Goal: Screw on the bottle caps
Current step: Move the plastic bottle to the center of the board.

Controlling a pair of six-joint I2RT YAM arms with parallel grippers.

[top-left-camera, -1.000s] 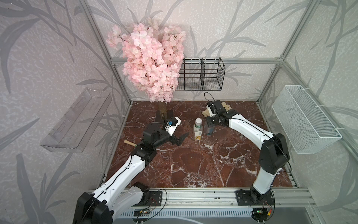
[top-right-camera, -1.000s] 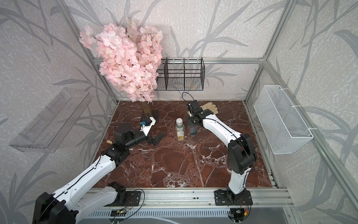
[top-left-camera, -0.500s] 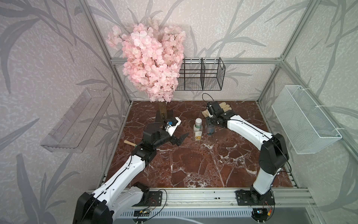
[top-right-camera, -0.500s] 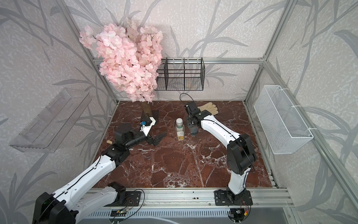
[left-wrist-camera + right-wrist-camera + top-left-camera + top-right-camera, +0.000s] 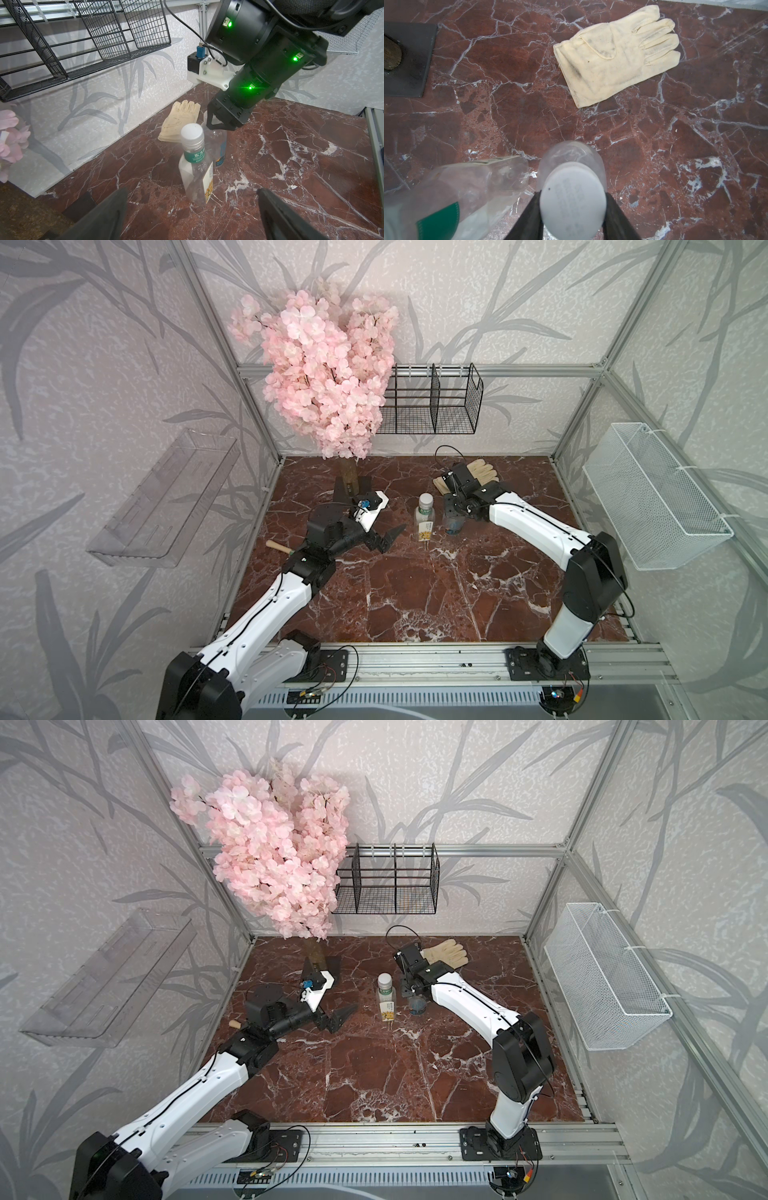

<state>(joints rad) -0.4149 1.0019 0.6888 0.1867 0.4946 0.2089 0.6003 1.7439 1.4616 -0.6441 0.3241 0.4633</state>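
Right now the right tool (image 5: pixel 572 194) is clamped from above on the white cap (image 5: pixel 571 209) that sits on the rounder bottle (image 5: pixel 218 145), the one with the blue label, which stands upright on the desk (image 5: pixel 415 593). Just beside it stands the green-banded bottle (image 5: pixel 195 166), its own cap (image 5: pixel 191 133) already on the neck — whether fully tight I cannot tell. The left tool (image 5: pixel 388 539) hangs near that green-banded bottle with its jaws wide apart, holding nothing.

The main risk, as I judge it, is that nothing steadies the rounder bottle. If the right tool twists, the light, empty-looking bottle may simply turn with the cap on the smooth desk, and the thread never tightens. A cap set slightly askew could cross-thread or pop off when released — the wrist view does not show how square it sits. The two bottles are also so close that a sideways push during the twist could tip the taller one over. The glove (image 5: pixel 612 54) lies apart from both, out of the way.
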